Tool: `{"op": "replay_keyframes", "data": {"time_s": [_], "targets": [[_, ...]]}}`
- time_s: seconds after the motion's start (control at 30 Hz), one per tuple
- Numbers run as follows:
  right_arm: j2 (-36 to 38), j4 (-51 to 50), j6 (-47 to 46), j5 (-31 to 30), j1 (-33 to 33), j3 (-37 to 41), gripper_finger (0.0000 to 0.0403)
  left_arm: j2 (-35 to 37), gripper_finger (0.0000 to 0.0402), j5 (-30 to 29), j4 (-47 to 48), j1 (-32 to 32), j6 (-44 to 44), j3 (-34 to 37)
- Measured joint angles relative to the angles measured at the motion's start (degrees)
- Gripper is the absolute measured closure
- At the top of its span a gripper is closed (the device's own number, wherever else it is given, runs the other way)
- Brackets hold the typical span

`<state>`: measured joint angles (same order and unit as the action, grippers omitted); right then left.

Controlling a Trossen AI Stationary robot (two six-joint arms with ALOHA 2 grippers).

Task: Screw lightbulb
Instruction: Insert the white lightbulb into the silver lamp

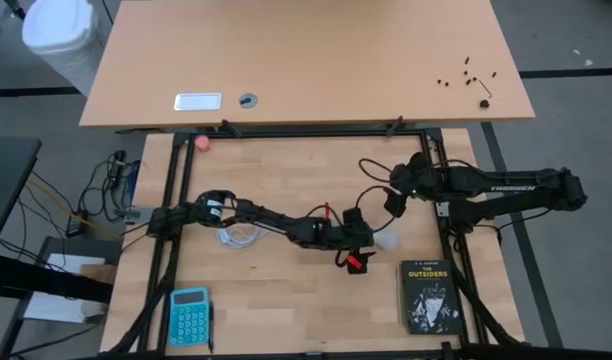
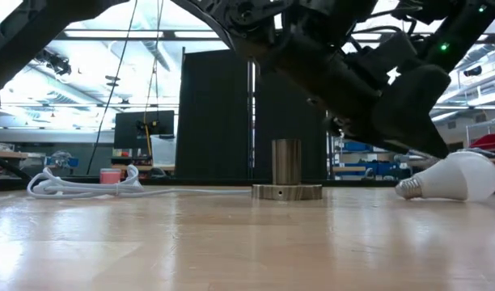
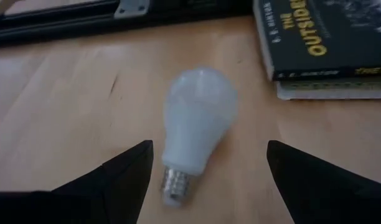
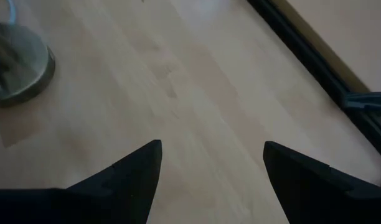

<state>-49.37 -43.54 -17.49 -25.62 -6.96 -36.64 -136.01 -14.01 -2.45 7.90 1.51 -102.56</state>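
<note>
Left gripper is hovering with fingers spread wide, the bulb lying just ahead between them, untouched. Right gripper is waiting apart, fingers parted, holding nothing.

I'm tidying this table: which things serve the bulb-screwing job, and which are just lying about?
For the job:
- lightbulb, lying on its side
- socket with white cord
- left gripper, open behind the lightbulb

Lying about:
- book
- calculator
- pink cylinder
</note>
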Motion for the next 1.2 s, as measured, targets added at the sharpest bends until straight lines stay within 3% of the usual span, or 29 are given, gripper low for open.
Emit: {"op": "replay_keyframes", "data": {"time_s": [0.17, 0.43, 0.77, 1.03, 1.2], "targets": [[-0.1, 0.3, 0.4, 3.2, 0.1, 0.0, 0.0111, -1.2, 0.0082, 4.0, -1.2, 0.0, 6.1, 0.0], [-0.2, 0.7, 0.1, 8.2, 0.2, 0.0, 0.0111, -3.3, 0.0105, 4.2, -2.8, 0.8, 20.2, 0.0], [-0.2, 2.2, 0.3, 9.3, 0.2, 0.0, 0.0111, -3.9, 0.0123, 11.1, -4.5, 0.9, 19.3, 0.0], [-0.2, 4.3, 0.6, 10.8, 0.2, 0.0, 0.0111, -7.1, 0.0159, 10.3, -10.8, 1.3, 13.9, -0.1], [-0.2, 4.1, 0.6, 10.8, 0.3, 0.0, 0.0111, -7.2, 0.0194, 5.7, -10.9, 2.4, 16.0, 0.0]]}}
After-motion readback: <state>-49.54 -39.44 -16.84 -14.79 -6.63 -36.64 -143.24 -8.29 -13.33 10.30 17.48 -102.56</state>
